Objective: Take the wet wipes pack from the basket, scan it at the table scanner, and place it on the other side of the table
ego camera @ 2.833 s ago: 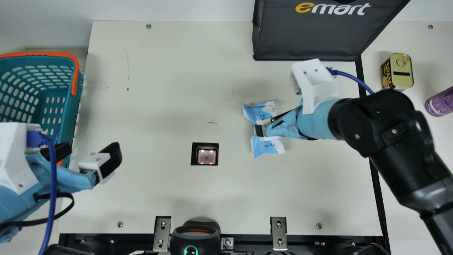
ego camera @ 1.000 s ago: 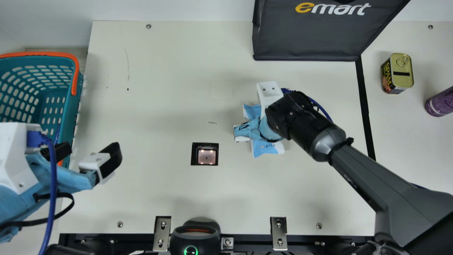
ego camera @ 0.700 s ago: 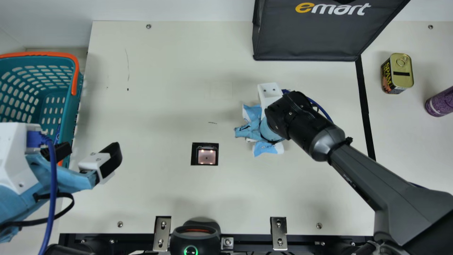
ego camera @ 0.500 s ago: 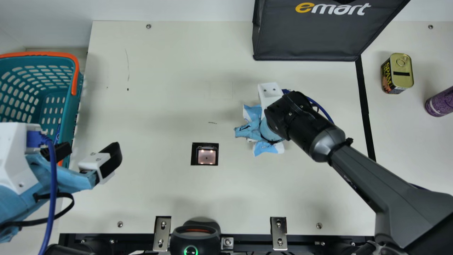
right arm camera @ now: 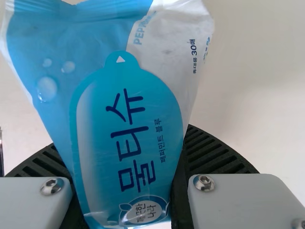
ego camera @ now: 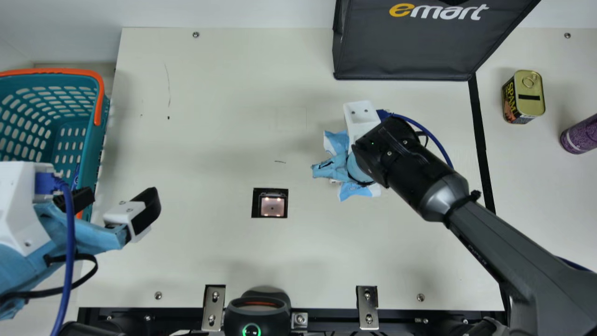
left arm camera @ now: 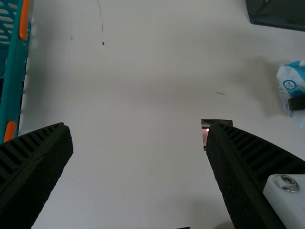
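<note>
The wet wipes pack (ego camera: 357,190), blue and white, is right of the table scanner (ego camera: 272,206), largely covered by my right gripper (ego camera: 326,171). In the right wrist view the wet wipes pack (right arm camera: 128,119) is squeezed between both ribbed fingers of my right gripper (right arm camera: 126,191). The left wrist view catches the pack (left arm camera: 291,85) at its edge, with a shadow on the table beside it. My left gripper (ego camera: 112,203) stands beside the basket (ego camera: 86,140) with its fingers wide apart; in its own wrist view my left gripper (left arm camera: 138,138) has nothing between its fingers.
A black bag (ego camera: 410,46) stands at the back. On the right, beyond a black strip (ego camera: 480,140), are a meat can (ego camera: 529,93) and a purple can (ego camera: 580,135). A black device (ego camera: 256,315) with a green light sits at the front edge.
My right gripper has closed on the wet wipes pack, then shifted slightly back and to the right with it. Earlier the right arm had swung in over the pack. The left arm stayed still.
</note>
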Robot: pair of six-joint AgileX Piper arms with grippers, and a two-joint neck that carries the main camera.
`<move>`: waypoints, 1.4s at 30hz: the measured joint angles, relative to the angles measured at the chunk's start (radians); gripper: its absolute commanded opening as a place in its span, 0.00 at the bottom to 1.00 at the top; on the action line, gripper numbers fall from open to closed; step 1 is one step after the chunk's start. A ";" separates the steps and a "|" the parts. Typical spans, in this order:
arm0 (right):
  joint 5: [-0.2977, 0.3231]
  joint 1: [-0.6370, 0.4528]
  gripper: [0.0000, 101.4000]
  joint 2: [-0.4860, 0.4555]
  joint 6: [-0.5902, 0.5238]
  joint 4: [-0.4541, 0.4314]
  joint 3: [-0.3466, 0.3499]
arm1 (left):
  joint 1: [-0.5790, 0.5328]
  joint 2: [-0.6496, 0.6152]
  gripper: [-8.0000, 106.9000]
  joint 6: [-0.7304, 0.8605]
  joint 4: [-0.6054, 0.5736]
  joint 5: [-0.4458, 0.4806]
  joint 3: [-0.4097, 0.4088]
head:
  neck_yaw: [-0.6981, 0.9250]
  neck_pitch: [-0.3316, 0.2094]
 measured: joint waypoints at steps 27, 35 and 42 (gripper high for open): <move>0.005 -0.124 0.00 -0.106 -0.102 0.045 0.055 | 0.000 0.000 0.85 0.000 0.000 0.000 0.000 | -0.324 -0.002; -0.004 -0.250 0.00 -0.145 -0.165 0.075 0.107 | 0.000 0.000 0.85 0.000 0.000 0.000 0.000 | -0.347 -0.002; -0.012 -0.385 0.00 -0.173 -0.253 0.103 0.151 | 0.000 0.000 0.85 0.000 0.000 0.000 0.000 | -0.347 0.000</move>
